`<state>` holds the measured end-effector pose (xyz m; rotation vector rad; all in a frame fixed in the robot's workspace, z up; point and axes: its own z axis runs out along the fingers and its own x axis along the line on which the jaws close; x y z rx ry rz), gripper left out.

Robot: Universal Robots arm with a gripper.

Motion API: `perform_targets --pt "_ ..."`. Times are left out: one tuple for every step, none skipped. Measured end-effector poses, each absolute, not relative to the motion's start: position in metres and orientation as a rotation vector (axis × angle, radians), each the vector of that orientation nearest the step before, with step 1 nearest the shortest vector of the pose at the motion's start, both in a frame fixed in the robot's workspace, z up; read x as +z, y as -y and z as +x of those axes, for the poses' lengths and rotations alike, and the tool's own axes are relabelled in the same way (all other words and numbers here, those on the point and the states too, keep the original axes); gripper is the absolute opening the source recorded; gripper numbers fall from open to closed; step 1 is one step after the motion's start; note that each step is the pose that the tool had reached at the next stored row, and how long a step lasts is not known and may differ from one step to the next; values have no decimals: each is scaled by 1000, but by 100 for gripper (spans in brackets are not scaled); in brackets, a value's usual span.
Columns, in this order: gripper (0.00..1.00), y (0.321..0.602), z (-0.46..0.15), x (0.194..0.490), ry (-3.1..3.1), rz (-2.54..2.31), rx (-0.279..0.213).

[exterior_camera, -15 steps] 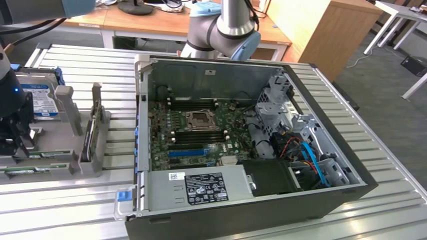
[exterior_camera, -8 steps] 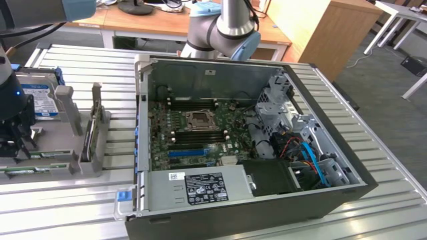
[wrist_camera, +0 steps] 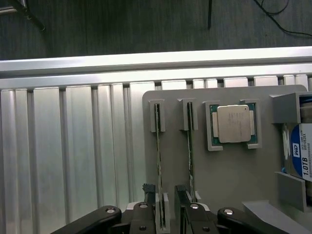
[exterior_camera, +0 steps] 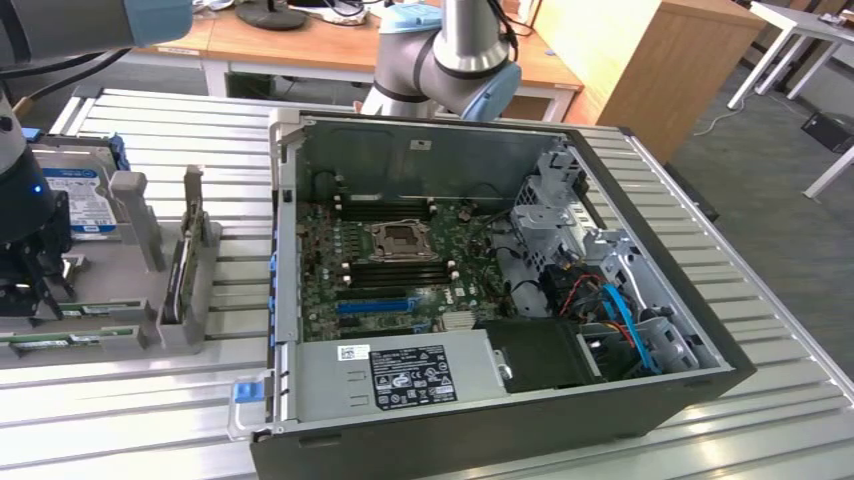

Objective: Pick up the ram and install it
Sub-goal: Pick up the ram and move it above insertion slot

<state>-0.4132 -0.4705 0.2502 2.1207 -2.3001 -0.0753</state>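
**Gripper open astride RAM stick, stick not yet lifted**

The black two-finger gripper [wrist_camera: 165, 194] on the UR arm sits low over the grey plastic parts holder [wrist_camera: 234, 180]. Its jaws are only partly open and nothing is grasped. The ram [wrist_camera: 158, 146], a long thin green circuit-board stick, stands on edge in one of the holder's slotted brackets. It runs betw. the two fingers [wrist_camera: 181, 195]; can't tell whether either pad touches it. A second green memory stick [wrist_camera: 190, 146] stands parallel in the next bracket, just outside one finger.

Also on the holder: a square silver processor chip [wrist_camera: 233, 123] in its own frame beside the sticks, and past it a silver hard drive w/ blue-and-white label [wrist_camera: 301, 156].

In the exterior view the holder is at that view's left, on the ribbed aluminium table [exterior_camera: 747, 290]. The open black desktop PC case [exterior_camera: 534, 440] is well apart from it, toward that view's right. The case lies on its side (side panel off) w/ the green motherboard [exterior_camera: 461, 250] facing up.
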Motion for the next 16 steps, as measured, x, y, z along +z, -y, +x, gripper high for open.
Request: perform_targets --pt "30 471 -413 250 2300 2121 -75" --pt "30 472 -413 250 2300 2121 -75" --pt "30 472 -413 250 2300 2121 -75" --pt "30 473 -413 250 2300 2121 -75" --pt "30 474 -413 250 2300 2121 -75" --pt "30 474 -413 250 2300 2121 -75" --pt "30 474 -413 250 2300 2121 -75" --pt "30 474 -413 250 2300 2121 -75" --pt "30 474 -413 250 2300 2121 -75" --pt "30 474 -413 250 2300 2121 -75" --pt "30 474 -413 250 2300 2121 -75" --pt "30 474 -413 249 2300 2121 -75" --pt "30 474 -413 248 2299 2122 -75" --pt "30 474 -413 248 2298 2122 -75" --pt "30 474 -413 247 2297 2123 -75" --pt "30 474 -413 246 2297 2124 -75"
